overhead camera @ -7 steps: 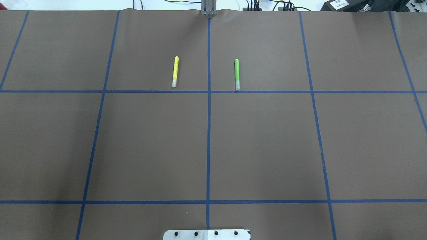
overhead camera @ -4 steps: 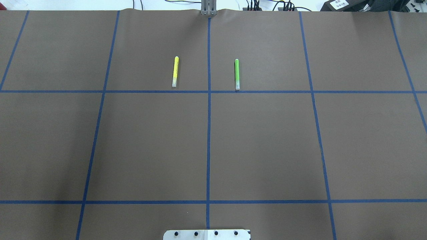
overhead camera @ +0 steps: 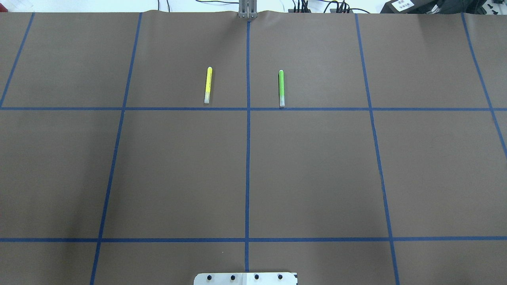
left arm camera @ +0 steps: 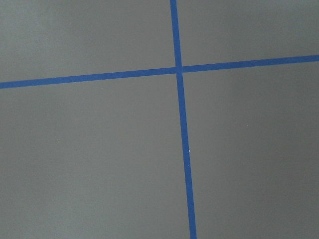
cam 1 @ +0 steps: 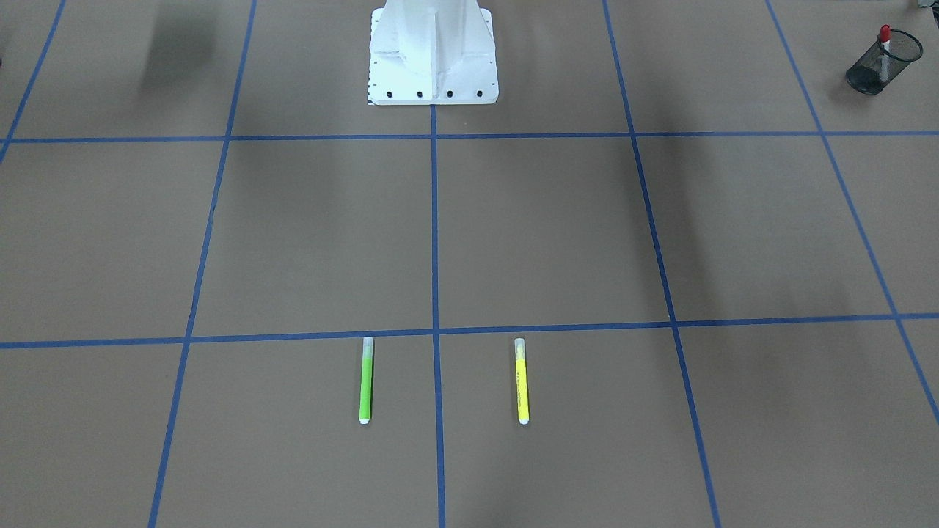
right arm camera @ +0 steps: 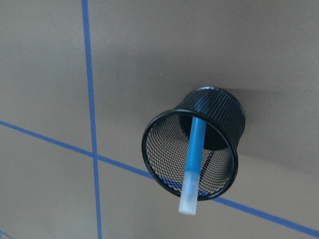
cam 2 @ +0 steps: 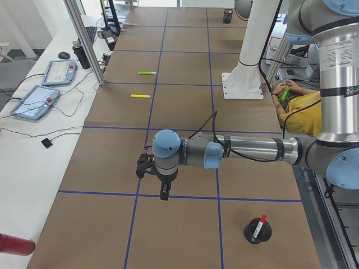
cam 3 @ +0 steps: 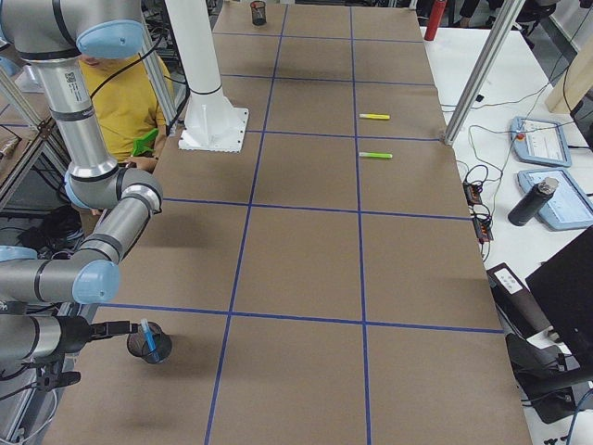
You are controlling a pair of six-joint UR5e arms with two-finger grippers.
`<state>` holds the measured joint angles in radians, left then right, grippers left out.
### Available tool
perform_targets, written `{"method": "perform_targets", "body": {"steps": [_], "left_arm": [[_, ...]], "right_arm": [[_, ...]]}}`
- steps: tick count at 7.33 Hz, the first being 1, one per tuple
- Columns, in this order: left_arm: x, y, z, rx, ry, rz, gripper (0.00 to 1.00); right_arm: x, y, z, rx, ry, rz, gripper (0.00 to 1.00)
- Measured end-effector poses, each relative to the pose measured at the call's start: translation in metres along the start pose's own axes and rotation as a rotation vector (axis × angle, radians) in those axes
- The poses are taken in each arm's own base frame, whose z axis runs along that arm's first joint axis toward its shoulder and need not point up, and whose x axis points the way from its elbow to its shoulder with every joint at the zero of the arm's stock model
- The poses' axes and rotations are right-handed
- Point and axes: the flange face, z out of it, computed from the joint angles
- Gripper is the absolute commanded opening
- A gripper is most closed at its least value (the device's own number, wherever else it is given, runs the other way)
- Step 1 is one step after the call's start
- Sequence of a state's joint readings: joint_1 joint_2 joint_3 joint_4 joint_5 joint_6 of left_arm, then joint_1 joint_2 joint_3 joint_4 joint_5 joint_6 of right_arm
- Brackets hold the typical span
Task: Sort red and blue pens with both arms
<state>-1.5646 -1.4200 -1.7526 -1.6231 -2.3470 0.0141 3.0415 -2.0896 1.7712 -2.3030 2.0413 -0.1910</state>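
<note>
brown paper, blue grid, both pens in cups

the counter (overhead camera: 317,170) is covered in brown paper marked into squares with blue tape (overhead camera: 247,158). a white pedestal (cam 1: 433,51) stands at its robot edge. along the far side run white benches with two tablets (cam 2: 47,84), cables and a dark bottle (cam 3: 528,202); a person in a yellow shirt (cam 3: 120,102) sits behind the pedestal.

the overhead view takes in only the yellow marker (overhead camera: 208,85) and green marker (overhead camera: 281,88), lying parallel either side of the centre tape line, near the top. the front view adds a mesh cup (cam 1: 877,62) at upper right with the red pen (cam 1: 884,44) standing in it. the left side view puts that cup at lower right, with the left arm (cam 2: 247,150) stretched level above the paper and the left fingers (cam 2: 164,194) hanging over a tape line, apart from the cup; open or closed, i cannot tell. the left wrist view is bare paper and a tape cross.

the blue pen (right arm camera: 194,159) leans in a second cup (right arm camera: 219,114), clearest from the right wrist. the right side view places it at lower left, just beside the right arm (cam 3: 93,278); the right fingers (cam 3: 56,378) are too dark to read.
</note>
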Motion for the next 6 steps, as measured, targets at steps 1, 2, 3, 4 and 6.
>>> {"method": "perform_targets", "body": {"steps": [1,2,3,4,6], "left_arm": [[-0.001,0.001,0.001,-0.003,0.0,-0.003,1.0],[-0.002,0.003,0.002,-0.006,0.0,-0.006,1.0],[-0.004,0.005,0.004,-0.009,0.0,-0.008,1.0],[-0.005,0.008,0.005,-0.012,0.0,-0.01,1.0],[-0.005,0.009,0.006,-0.013,0.001,-0.012,1.0]], "right_arm": [[-0.004,-0.008,-0.007,0.067,0.02,-0.034,1.0],[-0.009,-0.017,-0.015,0.134,0.043,-0.065,1.0],[-0.017,-0.025,-0.023,0.199,0.071,-0.09,1.0],[-0.028,-0.033,-0.031,0.256,0.1,-0.109,1.0],[-0.058,-0.049,-0.045,0.355,0.157,-0.167,1.0]]}}
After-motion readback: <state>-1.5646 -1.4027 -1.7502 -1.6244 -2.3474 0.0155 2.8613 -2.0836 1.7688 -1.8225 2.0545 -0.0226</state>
